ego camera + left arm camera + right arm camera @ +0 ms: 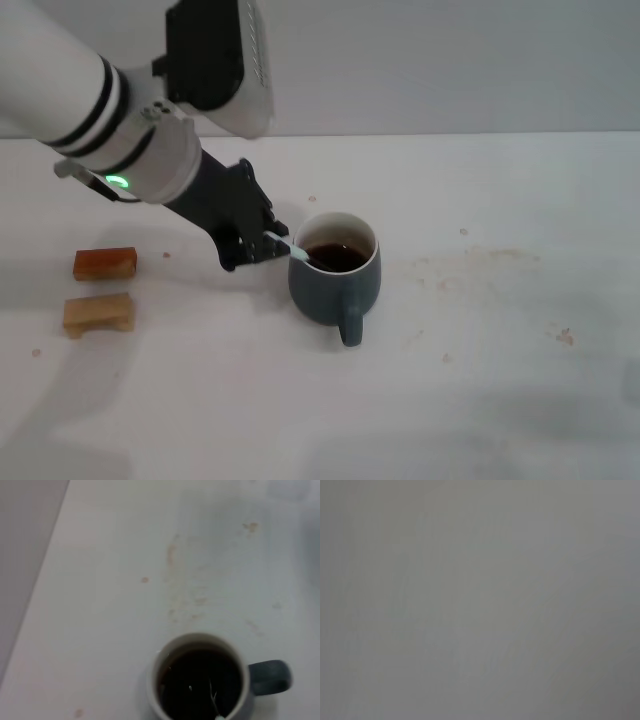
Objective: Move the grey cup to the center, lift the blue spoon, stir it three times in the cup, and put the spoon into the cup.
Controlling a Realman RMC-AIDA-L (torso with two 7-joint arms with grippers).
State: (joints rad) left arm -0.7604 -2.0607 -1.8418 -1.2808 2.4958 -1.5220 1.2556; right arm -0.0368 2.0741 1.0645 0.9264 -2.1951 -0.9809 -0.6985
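the grey cup [335, 275] sits mid-table, so that part looks done. the left gripper [262, 240] grips the blue spoon [290, 246], its bowl apparently dipped in the coffee; stirring or release remains.

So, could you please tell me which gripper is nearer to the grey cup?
Left. The left gripper is right beside the grey cup, holding the blue spoon in it; the right gripper is out of view.
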